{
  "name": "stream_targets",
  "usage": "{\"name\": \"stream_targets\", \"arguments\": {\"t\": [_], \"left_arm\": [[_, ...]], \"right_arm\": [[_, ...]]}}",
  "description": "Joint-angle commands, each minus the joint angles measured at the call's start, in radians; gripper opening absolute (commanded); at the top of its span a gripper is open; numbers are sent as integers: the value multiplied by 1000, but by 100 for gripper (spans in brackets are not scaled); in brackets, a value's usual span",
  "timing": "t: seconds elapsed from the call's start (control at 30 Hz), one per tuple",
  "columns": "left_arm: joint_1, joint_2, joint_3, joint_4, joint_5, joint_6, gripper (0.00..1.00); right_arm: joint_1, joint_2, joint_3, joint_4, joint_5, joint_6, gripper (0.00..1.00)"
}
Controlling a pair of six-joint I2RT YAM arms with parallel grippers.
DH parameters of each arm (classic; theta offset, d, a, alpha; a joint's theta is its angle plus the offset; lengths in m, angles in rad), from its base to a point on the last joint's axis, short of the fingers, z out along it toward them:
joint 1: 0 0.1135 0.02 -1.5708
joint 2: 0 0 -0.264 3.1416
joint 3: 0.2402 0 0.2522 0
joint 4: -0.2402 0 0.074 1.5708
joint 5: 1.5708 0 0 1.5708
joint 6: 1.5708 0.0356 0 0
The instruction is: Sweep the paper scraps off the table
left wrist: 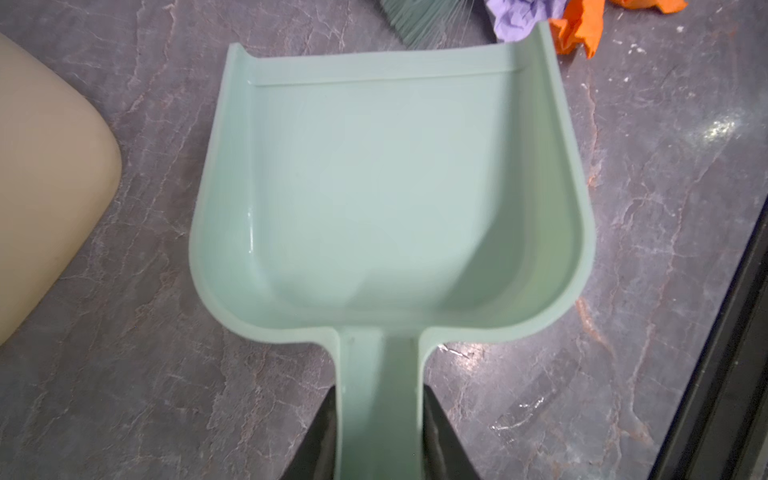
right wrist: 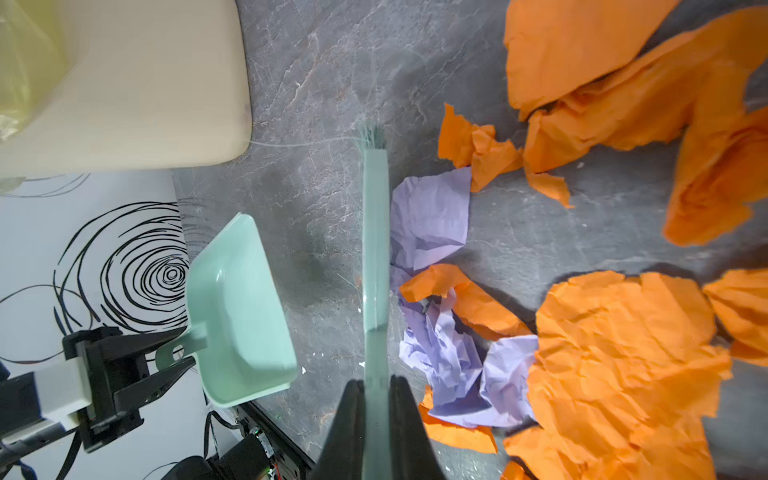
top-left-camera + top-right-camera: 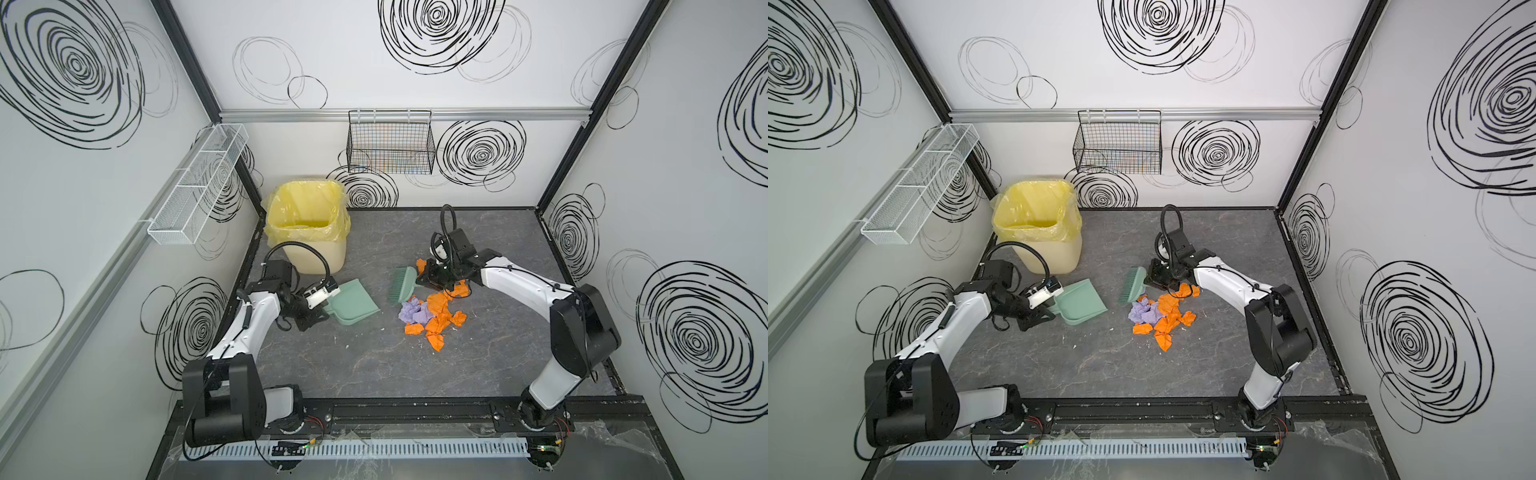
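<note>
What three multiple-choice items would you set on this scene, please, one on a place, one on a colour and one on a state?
1. Relative to the dustpan and the paper scraps, the brush is:
A. left of both
B. between them
C. right of both

2. The paper scraps are:
A. red and white
B. blue and yellow
C. orange and lilac

3. The left gripper is:
A. shut on the dustpan's handle
B. open above it
C. shut on the brush

Answers:
1 B: in both top views the brush sits between the two.
2 C: orange and lilac pieces show in every view.
3 A: in the left wrist view the jaws clamp the handle from both sides.
</note>
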Motion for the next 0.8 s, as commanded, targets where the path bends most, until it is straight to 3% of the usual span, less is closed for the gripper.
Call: {"name": "stream_targets", "arguments": {"t": [0.0, 0.23, 0.37, 0.57, 0.77], "left_arm": [[-31, 4, -21, 39, -11, -22, 0], [-153, -13, -77, 111, -67, -95, 0], [-219, -15, -103, 140, -88, -130, 0], [-339, 5, -130, 194, -147, -188, 0], [-414, 20, -128, 229, -204, -223, 0]], "right_arm": [[-19, -73, 28, -82, -5, -72, 0], [-129, -135, 176, -198, -50, -170, 0], [-232, -140, 255, -262, 31, -276, 0], [-235, 23, 567, -511, 665, -573, 0], [-191, 218, 731, -597, 1121, -645, 0]]}}
